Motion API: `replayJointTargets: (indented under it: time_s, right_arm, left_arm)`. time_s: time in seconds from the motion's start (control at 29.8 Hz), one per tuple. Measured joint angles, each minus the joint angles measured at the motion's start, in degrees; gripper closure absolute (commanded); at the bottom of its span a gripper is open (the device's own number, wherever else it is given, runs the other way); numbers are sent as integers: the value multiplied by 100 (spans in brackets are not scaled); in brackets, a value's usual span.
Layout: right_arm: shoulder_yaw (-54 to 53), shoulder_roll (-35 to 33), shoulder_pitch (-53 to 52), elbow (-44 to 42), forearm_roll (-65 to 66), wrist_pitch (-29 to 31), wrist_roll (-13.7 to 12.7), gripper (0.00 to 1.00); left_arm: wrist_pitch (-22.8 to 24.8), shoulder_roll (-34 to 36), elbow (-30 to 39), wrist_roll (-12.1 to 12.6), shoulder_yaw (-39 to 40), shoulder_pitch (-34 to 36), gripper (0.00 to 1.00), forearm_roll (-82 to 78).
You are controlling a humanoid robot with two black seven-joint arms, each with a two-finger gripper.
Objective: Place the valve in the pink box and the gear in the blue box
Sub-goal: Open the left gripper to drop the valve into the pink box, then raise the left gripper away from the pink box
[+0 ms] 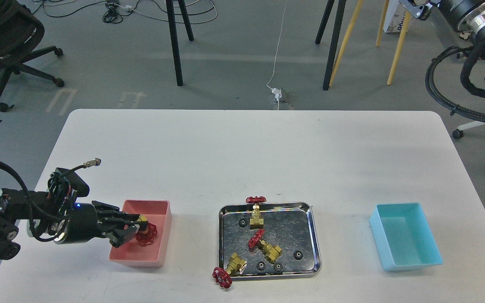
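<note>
1 valve point(145, 232) in left gripper point(135, 229), over pink box point(158, 248).

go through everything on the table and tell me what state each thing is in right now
Left pincer: shut on valve, over pink box.
Pink box: open-top, nothing resting inside.
Blue box: empty.
Steel tray: holds three valves, four gears.
Right pincer: partly in view.

On the table point(242, 151), a tray point(313, 235) sits at lower centre holding valves and gears, one box point(162, 235) to its left, another box point(406, 252) at lower right
</note>
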State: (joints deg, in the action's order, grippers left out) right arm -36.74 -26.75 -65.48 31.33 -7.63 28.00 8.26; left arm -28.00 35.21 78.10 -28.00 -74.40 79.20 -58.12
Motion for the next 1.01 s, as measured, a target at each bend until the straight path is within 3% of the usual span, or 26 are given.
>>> replayJointTargets:
  time_s: [0.13,0.2,0.44,0.57,0.67,0.77,0.9,1.01]
  right_arm:
    - [-10,-13,105,154,8,0,0,0]
    - [5,-15,134,162,37,0,0,0]
    - [702,-25,97,121,758,0,6,0]
    - [1088,-92,-28,307,2044,0,8,0]
    - [1182,-252,-160,659,3352,1,9,0]
    - [1266,-438,-238,1282,4785,1,-28,0]
    - [1607,-911,-270,2626,6568,3,-158,0]
    - [1898,-1163,-325,3652,7480,2,-181,0]
  left_arm:
    - [0,30,35,0,29,-1,37,-2]
    - [0,76,45,0,112,-2,34,8]
    - [1,700,222,0,692,106,33,17]
    - [128,1405,418,0,1845,272,33,35]
    - [1184,1916,451,0,3313,108,32,187]
    - [2384,2092,441,0,4978,-495,31,875]
    - [3671,1978,301,0,6845,-1236,30,2024]
    - [4280,1520,180,0,7877,-1683,29,2857]
